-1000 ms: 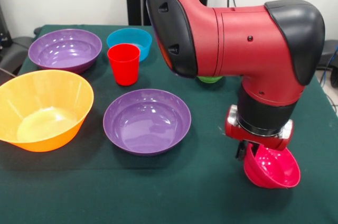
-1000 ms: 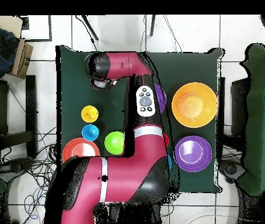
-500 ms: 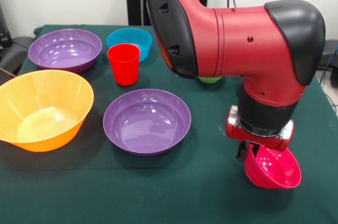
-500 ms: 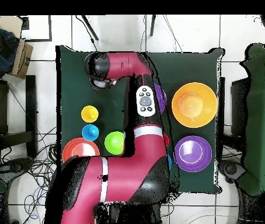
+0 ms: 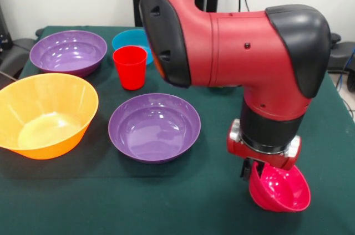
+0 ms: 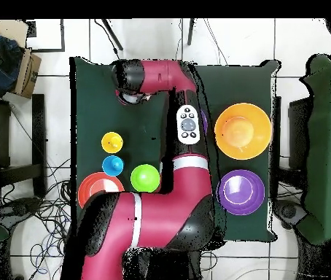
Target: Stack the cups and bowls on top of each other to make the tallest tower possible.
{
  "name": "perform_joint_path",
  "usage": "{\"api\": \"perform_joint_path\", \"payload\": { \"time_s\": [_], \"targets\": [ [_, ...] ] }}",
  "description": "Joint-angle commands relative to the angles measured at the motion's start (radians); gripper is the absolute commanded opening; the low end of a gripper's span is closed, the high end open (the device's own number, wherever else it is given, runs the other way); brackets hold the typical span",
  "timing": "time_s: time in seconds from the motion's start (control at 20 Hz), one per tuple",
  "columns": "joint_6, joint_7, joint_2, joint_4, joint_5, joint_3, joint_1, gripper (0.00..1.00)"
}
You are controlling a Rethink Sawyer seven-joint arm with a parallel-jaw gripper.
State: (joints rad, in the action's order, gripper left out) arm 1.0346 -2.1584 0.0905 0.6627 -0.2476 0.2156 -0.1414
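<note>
Front view: my gripper (image 5: 256,169) hangs low over the green table (image 5: 211,213), at the near right of the cloth. It pinches the rim of the magenta-pink bowl (image 5: 280,190), 1 finger showing dark against the bowl's near-left edge; the bowl tilts, its opening turned up and toward the right. I cannot tell whether its base touches the cloth. Left of it sits 1 purple bowl (image 5: 154,126), upright. Further left is the big yellow-orange bowl (image 5: 44,114), upright on the table. Behind that sits the 2nd purple bowl (image 5: 68,52), with the red cup (image 5: 130,67) upright to its right and the blue bowl (image 5: 128,39) just behind the cup, partly hidden by my arm. Overhead view: my arm covers the middle of the table, and my gripper and the pink bowl are hidden under it. To 1 side I see the yellow cup (image 6: 112,141), the light blue cup (image 6: 111,165), the green bowl (image 6: 144,178) and the orange bowl (image 6: 96,187), grouped close together. On the other side are the yellow-orange bowl and 1 purple bowl.
</note>
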Motion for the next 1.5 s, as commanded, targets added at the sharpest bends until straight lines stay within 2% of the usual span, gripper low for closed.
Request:
{"api": "perform_joint_path", "payload": {
  "time_s": [0.05, 0.8, 1.5],
  "targets": [
    [0.125, 0.323, -0.036, -0.092, -0.032, 0.099, -0.036, 0.0],
    [0.134, 0.338, -0.048, -0.108, -0.027, 0.102, -0.039, 0.0],
    [0.131, 0.36, -0.04, -0.081, -0.009, 0.119, -0.061, 0.0]
  ]
}}
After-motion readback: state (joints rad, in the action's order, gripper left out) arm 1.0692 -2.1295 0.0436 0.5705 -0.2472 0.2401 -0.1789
